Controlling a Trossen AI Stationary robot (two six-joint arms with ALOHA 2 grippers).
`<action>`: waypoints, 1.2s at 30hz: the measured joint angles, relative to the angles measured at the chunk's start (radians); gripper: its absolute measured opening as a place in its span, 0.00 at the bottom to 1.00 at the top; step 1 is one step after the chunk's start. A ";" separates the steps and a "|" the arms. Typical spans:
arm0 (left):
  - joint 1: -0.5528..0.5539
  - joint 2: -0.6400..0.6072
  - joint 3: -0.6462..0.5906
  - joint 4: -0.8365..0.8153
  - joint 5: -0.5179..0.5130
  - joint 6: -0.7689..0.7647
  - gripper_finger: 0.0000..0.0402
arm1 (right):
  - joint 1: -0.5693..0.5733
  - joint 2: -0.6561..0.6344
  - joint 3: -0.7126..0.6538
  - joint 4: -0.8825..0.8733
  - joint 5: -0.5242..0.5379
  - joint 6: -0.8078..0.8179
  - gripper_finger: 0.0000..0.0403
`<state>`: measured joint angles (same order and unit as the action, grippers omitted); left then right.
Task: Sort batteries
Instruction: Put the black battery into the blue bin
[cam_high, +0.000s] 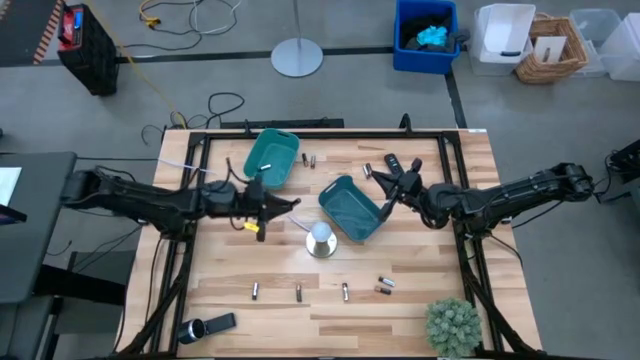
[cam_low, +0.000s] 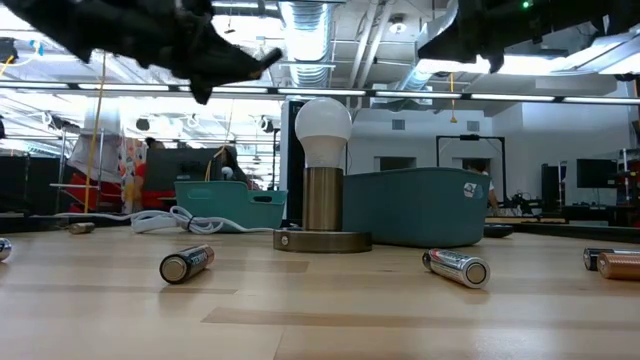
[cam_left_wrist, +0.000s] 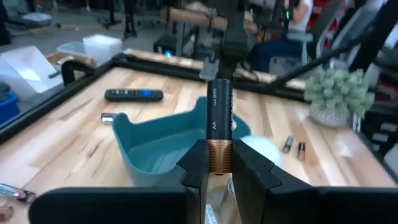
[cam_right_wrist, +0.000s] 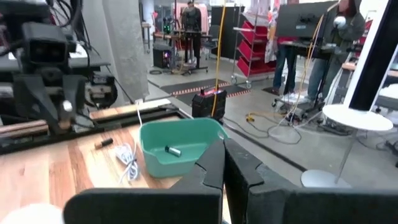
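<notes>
- Above the table's middle, our left gripper (cam_left_wrist: 219, 163) clamps an AA battery (cam_left_wrist: 218, 124) near one teal bin (cam_left_wrist: 168, 144).
- Our right gripper (cam_right_wrist: 224, 163) hovers with fingers together.

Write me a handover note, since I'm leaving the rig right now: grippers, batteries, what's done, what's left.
Left gripper: shut on an AA battery, raised between the two bins.
Right gripper: shut, empty, raised by the near teal bin.
Done: one battery lies in the far teal bin.
Left: place the held AA; five batteries in the front row, two behind the bins, one by the remote.
Lamp stands mid-table.
</notes>
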<state>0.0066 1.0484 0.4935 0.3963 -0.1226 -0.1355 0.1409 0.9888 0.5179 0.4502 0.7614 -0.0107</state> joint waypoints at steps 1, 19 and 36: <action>0.013 0.025 0.028 -0.012 0.019 0.013 0.11 | 0.004 -0.001 0.000 0.011 0.000 -0.011 0.06; 0.233 0.513 0.449 -0.125 0.424 0.111 0.11 | 0.149 -0.086 0.001 0.042 0.004 -0.168 0.06; 0.276 0.688 0.592 -0.202 0.412 0.143 0.21 | 0.153 -0.086 0.001 0.051 0.004 -0.182 0.06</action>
<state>0.2830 1.7361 1.0859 0.1942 0.2892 0.0078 0.2943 0.9024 0.5190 0.5011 0.7654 -0.1925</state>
